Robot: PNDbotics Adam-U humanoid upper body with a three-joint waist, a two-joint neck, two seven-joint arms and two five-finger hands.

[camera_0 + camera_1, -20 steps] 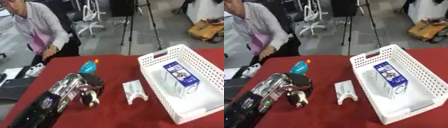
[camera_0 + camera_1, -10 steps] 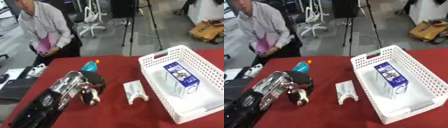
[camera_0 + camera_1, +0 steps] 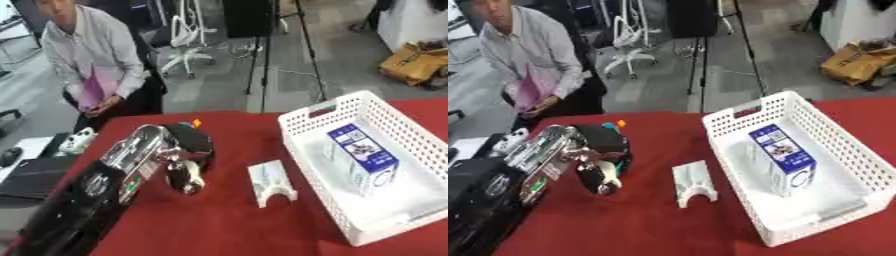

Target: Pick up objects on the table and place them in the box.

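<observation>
A red cloth-covered table [image 3: 219, 220] is carrying a white perforated plastic basket [image 3: 346, 112]. Inside the basket a blue and white printed carton [image 3: 363, 157] is lying, its writing unreadable. Left of the basket, the robot's black and silver left hand [image 3: 179, 152] is hanging with fingers curled over a mostly hidden teal and orange object [image 3: 614, 123]; whether it is grasping it, I cannot tell. Between hand and basket a small white arched plastic piece [image 3: 269, 181] is resting
</observation>
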